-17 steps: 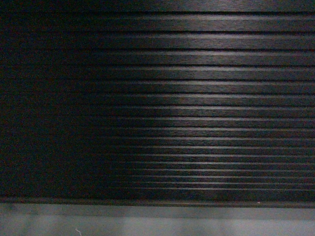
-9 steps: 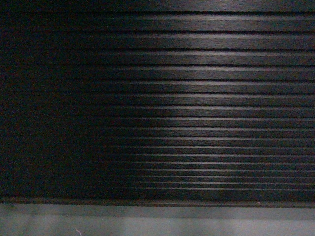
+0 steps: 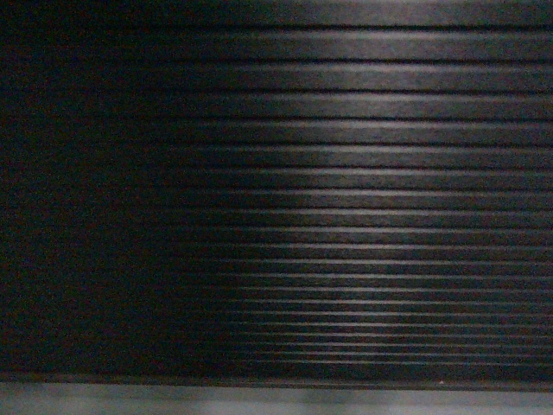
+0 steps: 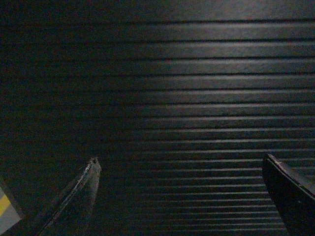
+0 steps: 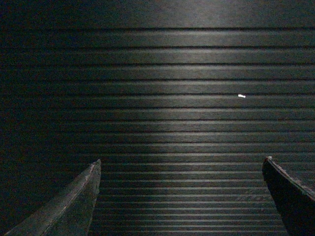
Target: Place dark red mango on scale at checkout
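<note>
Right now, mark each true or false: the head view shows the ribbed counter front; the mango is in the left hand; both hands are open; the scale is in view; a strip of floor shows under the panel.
1. The head view is filled by the ribbed front of the checkout. True.
2. The mango is in the left hand. False: nothing lies between its fingers, and no mango shows in any view.
3. Both hands are open. True: the right hand is spread wide too.
4. The scale is in view. False: no view shows it.
5. A strip of floor shows under the panel. True.
</note>
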